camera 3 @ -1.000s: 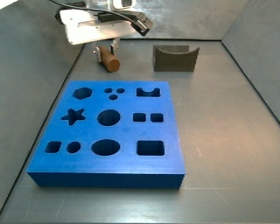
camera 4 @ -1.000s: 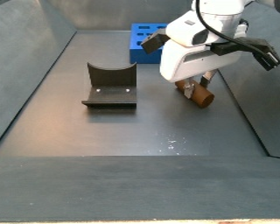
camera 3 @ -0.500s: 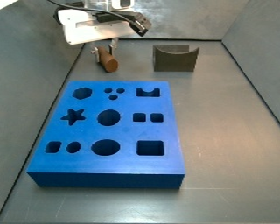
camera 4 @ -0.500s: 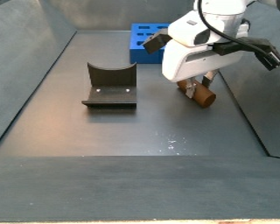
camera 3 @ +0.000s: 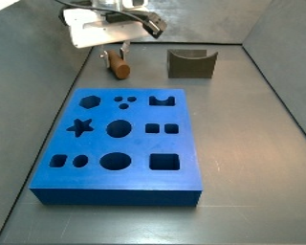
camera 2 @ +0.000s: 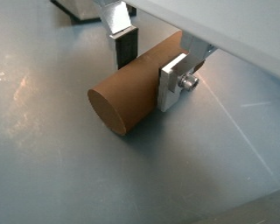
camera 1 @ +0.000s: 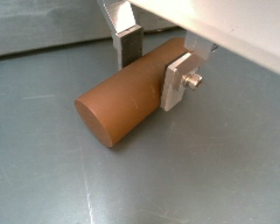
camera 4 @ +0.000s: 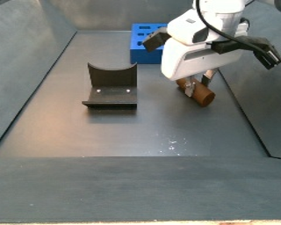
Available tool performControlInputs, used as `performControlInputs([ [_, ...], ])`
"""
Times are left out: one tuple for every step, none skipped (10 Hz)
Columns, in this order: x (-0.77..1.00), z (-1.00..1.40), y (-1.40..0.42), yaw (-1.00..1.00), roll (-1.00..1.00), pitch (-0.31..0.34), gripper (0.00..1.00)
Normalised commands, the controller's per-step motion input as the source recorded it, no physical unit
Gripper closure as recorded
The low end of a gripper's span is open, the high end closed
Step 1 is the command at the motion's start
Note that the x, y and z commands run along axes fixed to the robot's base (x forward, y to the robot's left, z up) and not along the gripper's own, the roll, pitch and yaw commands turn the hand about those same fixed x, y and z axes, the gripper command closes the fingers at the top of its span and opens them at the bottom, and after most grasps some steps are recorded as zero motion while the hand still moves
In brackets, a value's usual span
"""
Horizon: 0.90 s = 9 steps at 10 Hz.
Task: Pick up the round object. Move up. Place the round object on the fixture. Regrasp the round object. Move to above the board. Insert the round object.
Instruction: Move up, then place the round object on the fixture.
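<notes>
- Round object (camera 1: 125,109), the short orange-brown peg, is lying on its side on the grey floor, its long axis running level with the floor and crosswise to the line between the fingers.
- In both wrist views the gripper (camera 2: 149,63) is straddling the peg's middle: one silver finger (camera 1: 177,80) is lying flat against the near side of the peg, the other finger (camera 2: 122,39) is standing on the far side, touching it.
- Judging by those plates, the jaws are closed on the round object in a side grasp.
- One flat round end (camera 2: 109,113) is sticking out clear of the fingers, so the hold is sitting on the peg's middle rather than at its tip.
- In a side view the gripper (camera 4: 199,88) is hanging low over the peg (camera 4: 205,98), right at the floor.
- The fixture (camera 3: 190,63), with its curved notch upward, is standing well apart from the peg, beside it across the floor.
- The board (camera 3: 118,145) is lying farther off, well apart from both.
- My reading: the pick-up step is under way, and the coming lift is depending on this crosswise grip staying centred so the peg is not tipping.
</notes>
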Motion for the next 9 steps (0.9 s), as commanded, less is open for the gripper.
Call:
performControlInputs([
  [-0.03,0.37,0.04,0.02,0.00,0.033,1.00],
  [-0.03,0.25,0.03,0.01,0.01,0.053,1.00],
  [0.00,1.00,0.00,0.00,0.00,0.000,1.00],
  [0.00,1.00,0.00,-0.01,0.00,0.020,1.00],
  [0.00,1.00,-0.01,-0.01,0.00,0.046,1.00],
  [-0.01,1.00,0.00,-0.01,0.01,0.058,1.00],
  [-0.01,1.00,0.00,-0.01,0.01,0.069,1.00],
  [-0.01,1.00,0.00,-0.01,0.02,0.075,1.00],
  [-0.02,1.00,0.00,-0.01,0.03,0.073,1.00],
])
